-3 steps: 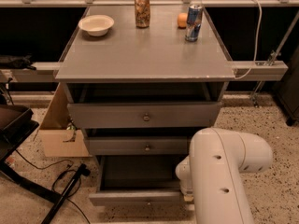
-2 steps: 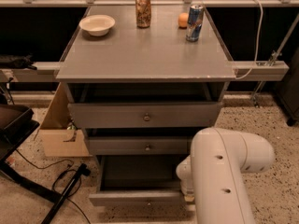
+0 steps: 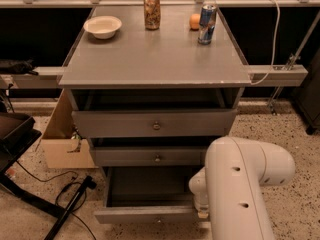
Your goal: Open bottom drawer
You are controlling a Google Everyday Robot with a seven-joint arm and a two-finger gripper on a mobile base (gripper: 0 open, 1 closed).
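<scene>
The grey cabinet (image 3: 155, 59) has three drawers. The bottom drawer (image 3: 145, 215) stands pulled out, its dark inside (image 3: 150, 186) open to view and its narrow front panel near the lower edge of the camera view. The mid-sized drawer front (image 3: 150, 157) and the top drawer front (image 3: 155, 124) stand less far out. My white arm (image 3: 240, 184) fills the lower right. My gripper (image 3: 201, 211) is mostly hidden behind the arm, at the right end of the bottom drawer's front.
On the cabinet top stand a white bowl (image 3: 103, 26), a brown can (image 3: 151, 11), a blue can (image 3: 206, 24) and an orange (image 3: 194, 21). A cardboard box (image 3: 62, 139) sits left of the cabinet. A black stand and cables (image 3: 65, 204) lie on the floor at left.
</scene>
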